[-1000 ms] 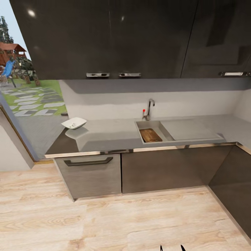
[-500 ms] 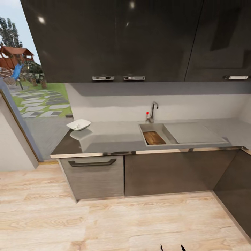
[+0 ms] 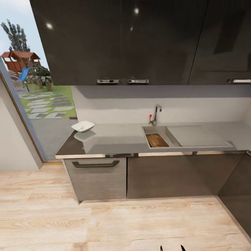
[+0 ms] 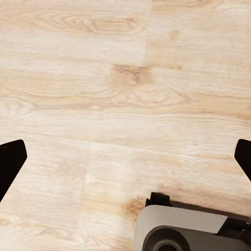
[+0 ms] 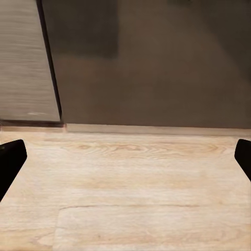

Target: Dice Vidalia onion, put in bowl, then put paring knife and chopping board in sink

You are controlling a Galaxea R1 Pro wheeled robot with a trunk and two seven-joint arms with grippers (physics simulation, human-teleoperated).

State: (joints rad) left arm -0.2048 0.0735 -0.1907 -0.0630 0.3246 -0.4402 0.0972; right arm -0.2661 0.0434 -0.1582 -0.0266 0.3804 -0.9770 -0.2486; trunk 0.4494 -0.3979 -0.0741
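Pale wood floor (image 3: pixel 104 223) is filling the near part of the head view, and the kitchen is standing well back from the robot. At far left a window (image 3: pixel 35 87) is showing grass, stepping stones and a red playhouse. Next comes the grey countertop (image 3: pixel 115 139), running rightward above a drawer (image 3: pixel 96 177) with a dark handle and plain grey cabinet fronts (image 3: pixel 174 176). The white bowl (image 3: pixel 83 126) is sitting near the counter's left end, close to the back wall, with its reflection lying just in front of it. Whether anything is lying inside it is too small to tell.

Further right, the sink (image 3: pixel 148 130) is sitting sunk into the counter, well apart from the bowl. The brown board (image 3: pixel 157 140) is lying flat inside the basin. The chrome tap (image 3: pixel 156 114) with its red knob is standing at the basin's back edge, and the flat drainboard (image 3: pixel 195 136) is stretching off to the right. Dark glossy wall cabinets (image 3: pixel 139 42) are hanging above it all.

In the left wrist view, the left gripper (image 4: pixel 125 162) is hanging over bare floor with its two dark fingers spread wide, holding nothing; a grey part of the robot's base (image 4: pixel 188 230) is showing beneath it. In the right wrist view, the right gripper (image 5: pixel 125 162) is likewise spread wide and empty, pointing at the foot of the cabinet fronts where they are meeting the floor.
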